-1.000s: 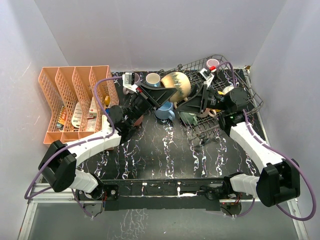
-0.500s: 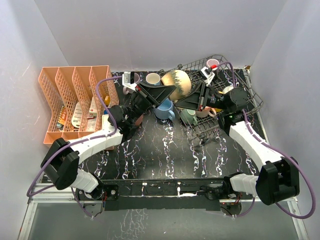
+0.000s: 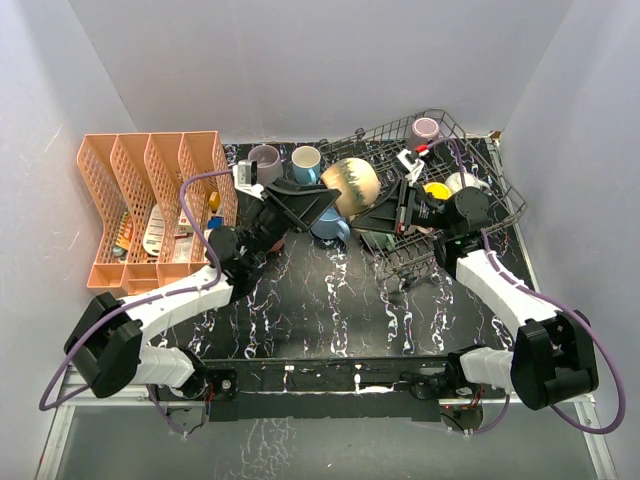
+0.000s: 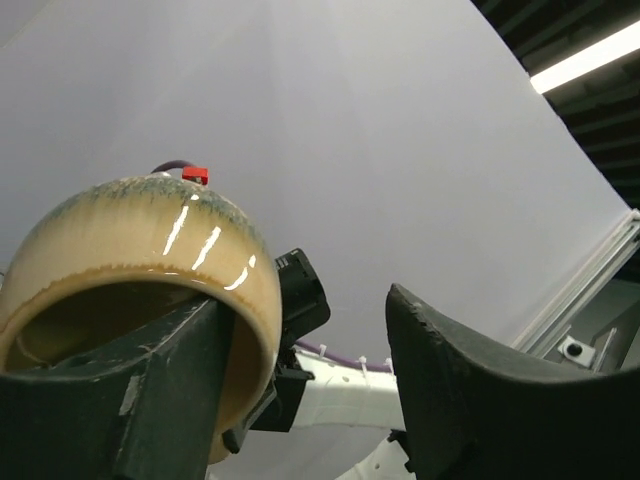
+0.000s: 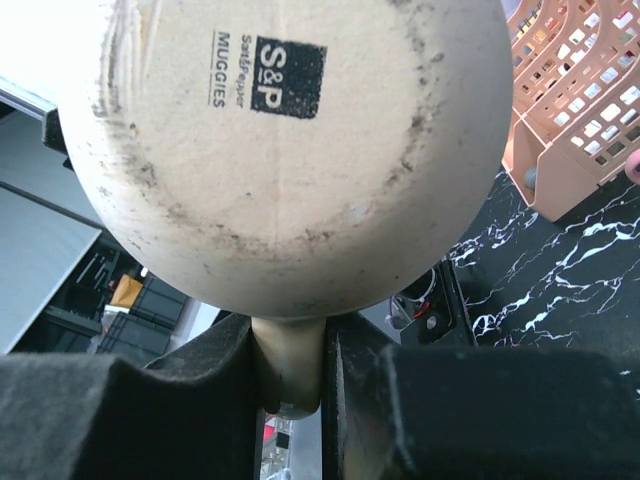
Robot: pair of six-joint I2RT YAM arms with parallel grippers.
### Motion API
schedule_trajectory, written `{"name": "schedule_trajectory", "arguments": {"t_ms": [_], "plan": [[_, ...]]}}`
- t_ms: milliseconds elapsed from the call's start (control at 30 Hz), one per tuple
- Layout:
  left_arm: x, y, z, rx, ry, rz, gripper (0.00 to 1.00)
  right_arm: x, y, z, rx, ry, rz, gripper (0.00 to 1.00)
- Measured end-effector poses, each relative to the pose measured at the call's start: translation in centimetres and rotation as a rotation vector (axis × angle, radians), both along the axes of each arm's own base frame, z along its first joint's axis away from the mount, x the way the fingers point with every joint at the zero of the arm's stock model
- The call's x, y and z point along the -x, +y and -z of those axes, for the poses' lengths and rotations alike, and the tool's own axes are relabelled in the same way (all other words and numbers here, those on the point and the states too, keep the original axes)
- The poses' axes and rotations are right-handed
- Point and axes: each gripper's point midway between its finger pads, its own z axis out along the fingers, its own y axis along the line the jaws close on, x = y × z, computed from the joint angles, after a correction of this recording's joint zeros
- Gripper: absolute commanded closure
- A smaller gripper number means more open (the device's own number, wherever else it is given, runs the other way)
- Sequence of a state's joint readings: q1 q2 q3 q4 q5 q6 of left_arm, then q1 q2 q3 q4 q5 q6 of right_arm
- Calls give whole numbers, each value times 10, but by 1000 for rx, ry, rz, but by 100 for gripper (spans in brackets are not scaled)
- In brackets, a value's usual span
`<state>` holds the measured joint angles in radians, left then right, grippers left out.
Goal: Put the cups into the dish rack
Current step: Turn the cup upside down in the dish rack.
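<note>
tan cup (image 3: 350, 183), the largest in view, hangs in the air between the two arms, above the table (image 3: 330, 300) and just left of the dish rack (image 3: 415, 258). the right gripper (image 5: 290, 372) has its fingers pinching the cup's handle (image 5: 288, 340) from both sides, so the unglazed base fills the right wrist view. that hold makes sense: the handle is narrow enough to clamp firmly, while the round body is too wide.

the left gripper (image 4: 305, 330) has its fingers spread. one finger (image 4: 150, 380) lies across the cup's mouth at the rim and the other stands apart from the glaze, so nothing is clamped on that side. this reads as a handover in mid air, with the weight on the right arm, which sits on the rack's side and can reach into it.

a mauve cup (image 3: 265, 158) and a blue-and-white cup (image 3: 306, 158) stand on the table near its far edge, and a blue cup (image 3: 328, 225) sits below the raised one. a pink cup (image 3: 425, 128) and a yellow cup (image 3: 436, 190) are already in the rack.

the risk is swing: a heavy cup held only by its handle may pivot, and the left finger at the rim should clear before the right arm carries it over.
</note>
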<state>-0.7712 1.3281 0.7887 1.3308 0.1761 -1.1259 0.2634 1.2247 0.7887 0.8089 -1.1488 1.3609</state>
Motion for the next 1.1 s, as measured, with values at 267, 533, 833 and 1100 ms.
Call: {"name": "schedule_trajectory", "arguments": {"t_ms": [267, 533, 833, 1100], "plan": [[7, 29, 10, -55, 17, -124, 29, -3, -6, 13, 12, 33, 13, 92], [19, 62, 14, -103, 0, -239, 18, -11, -15, 26, 38, 25, 44, 92], [24, 79, 47, -267, 131, -287, 4, -80, -44, 36, 210, -184, 207, 92], [40, 106, 91, -404, 238, -328, 3, -199, -91, 75, 494, -363, 505, 92]]}}
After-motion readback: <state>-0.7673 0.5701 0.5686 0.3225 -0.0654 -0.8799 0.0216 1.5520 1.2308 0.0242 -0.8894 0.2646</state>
